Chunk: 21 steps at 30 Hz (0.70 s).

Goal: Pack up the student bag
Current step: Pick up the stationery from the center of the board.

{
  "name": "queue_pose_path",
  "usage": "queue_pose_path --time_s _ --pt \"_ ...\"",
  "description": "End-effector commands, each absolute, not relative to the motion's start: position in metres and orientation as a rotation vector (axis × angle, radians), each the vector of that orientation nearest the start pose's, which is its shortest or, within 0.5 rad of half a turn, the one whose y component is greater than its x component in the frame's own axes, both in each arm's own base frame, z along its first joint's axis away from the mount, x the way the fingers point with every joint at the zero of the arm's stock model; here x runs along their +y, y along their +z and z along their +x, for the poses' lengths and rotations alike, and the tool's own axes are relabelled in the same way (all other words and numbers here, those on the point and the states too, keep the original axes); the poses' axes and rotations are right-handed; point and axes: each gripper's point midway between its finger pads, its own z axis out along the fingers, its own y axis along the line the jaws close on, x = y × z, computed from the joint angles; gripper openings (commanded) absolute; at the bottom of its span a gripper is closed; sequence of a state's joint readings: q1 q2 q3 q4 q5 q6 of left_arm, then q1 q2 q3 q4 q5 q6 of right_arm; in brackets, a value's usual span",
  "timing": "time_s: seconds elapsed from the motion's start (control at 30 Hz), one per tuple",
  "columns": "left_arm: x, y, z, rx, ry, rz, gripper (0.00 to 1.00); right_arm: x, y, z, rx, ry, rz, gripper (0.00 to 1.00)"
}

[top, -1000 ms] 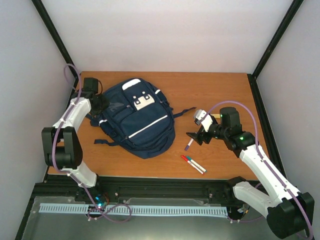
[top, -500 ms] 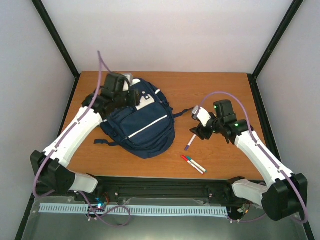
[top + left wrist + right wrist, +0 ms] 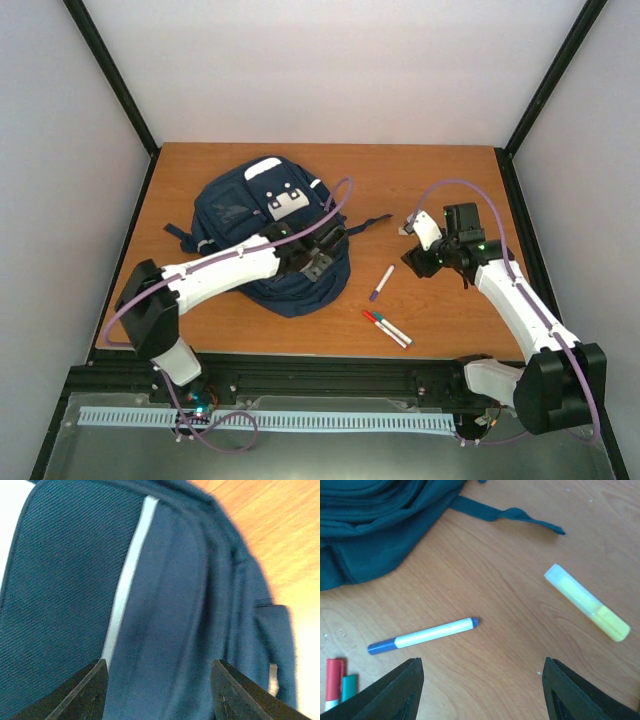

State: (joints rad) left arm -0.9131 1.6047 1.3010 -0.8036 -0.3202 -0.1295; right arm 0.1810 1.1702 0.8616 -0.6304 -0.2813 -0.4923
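1. The left claw (image 3: 159, 682) is held spread and empty over the student bag (image 3: 245, 215).
2. The right claw (image 3: 481, 685) is held spread and empty above the table (image 3: 450, 180).
3. The student bag is laid flat near the table's far-left corner.

Wooden bench (image 3: 440, 175), four pens on it. White marker with blue cap (image 3: 422, 635) lies alone, flat and at an angle. Red-capped marker (image 3: 334, 682) and teal-capped marker (image 3: 348, 686) lie side by side, touching, nearer the front edge. Yellow highlighter (image 3: 586, 602) with a clear cap lies well apart from the other three.
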Motion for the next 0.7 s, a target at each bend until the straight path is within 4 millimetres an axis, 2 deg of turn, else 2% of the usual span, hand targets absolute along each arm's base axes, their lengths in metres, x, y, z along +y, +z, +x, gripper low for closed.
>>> queue_pose_path --time_s 0.0,0.17,0.4,0.47,0.57,0.6,0.67 --pt "-0.250 0.141 0.301 2.373 0.384 0.905 0.58 0.113 0.146 0.286 2.260 0.320 -0.921 0.67" --pt "-0.254 0.110 0.307 2.417 0.513 0.959 0.62 0.112 0.144 0.287 2.274 0.316 -0.924 0.67" --pt "-0.246 0.101 0.316 2.377 0.660 0.945 0.62 0.114 0.149 0.282 2.248 0.330 -0.929 0.69" --pt "-0.255 0.101 0.309 2.363 0.610 1.006 0.62 0.115 0.150 0.281 2.243 0.337 -0.933 0.69" --pt "-0.283 0.096 0.282 2.318 0.438 1.162 0.66 0.117 0.150 0.281 2.246 0.352 -0.940 0.69" --pt "-0.284 0.096 0.278 2.305 0.436 1.174 0.66 0.117 0.149 0.281 2.249 0.356 -0.940 0.69" --pt "-0.272 0.097 0.285 2.279 0.564 1.139 0.66 0.118 0.148 0.280 2.252 0.364 -0.943 0.70"
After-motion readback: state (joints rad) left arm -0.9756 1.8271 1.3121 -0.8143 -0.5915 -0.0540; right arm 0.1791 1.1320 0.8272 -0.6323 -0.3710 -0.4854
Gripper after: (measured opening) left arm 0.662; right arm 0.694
